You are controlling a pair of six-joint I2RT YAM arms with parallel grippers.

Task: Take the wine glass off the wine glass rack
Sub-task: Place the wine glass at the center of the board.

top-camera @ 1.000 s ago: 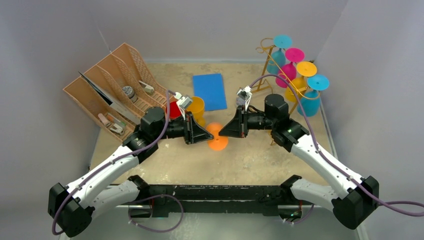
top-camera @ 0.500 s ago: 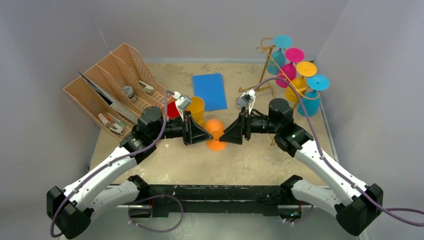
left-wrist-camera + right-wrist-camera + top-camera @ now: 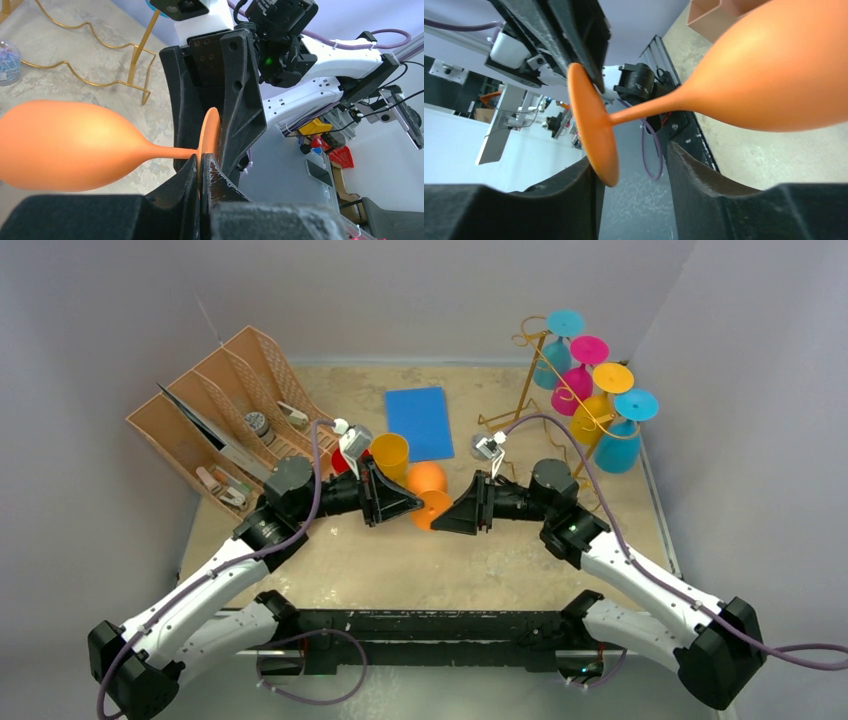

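Note:
An orange wine glass [image 3: 427,481] is held on its side above the table's middle, off the gold wire rack [image 3: 528,382] at the far right. My left gripper [image 3: 417,507] is shut on the rim of the glass's foot [image 3: 209,136], with the bowl [image 3: 65,145] sticking out toward the far side. My right gripper [image 3: 447,517] is open around the same foot [image 3: 593,131], which lies near its left finger [image 3: 574,190]; the bowl [image 3: 774,75] is beyond. Several coloured glasses [image 3: 613,415] hang upside down on the rack.
A brown slotted organizer tray [image 3: 230,410] stands at the far left. A blue sheet [image 3: 420,422], a yellow cup [image 3: 391,452], a red object [image 3: 343,460] and a small jar [image 3: 478,447] lie behind the grippers. The rack's wavy base [image 3: 100,55] is near.
Both grippers have shifted only a little, still meeting at the glass. The orange glass still has its bowl pointing toward the far side.

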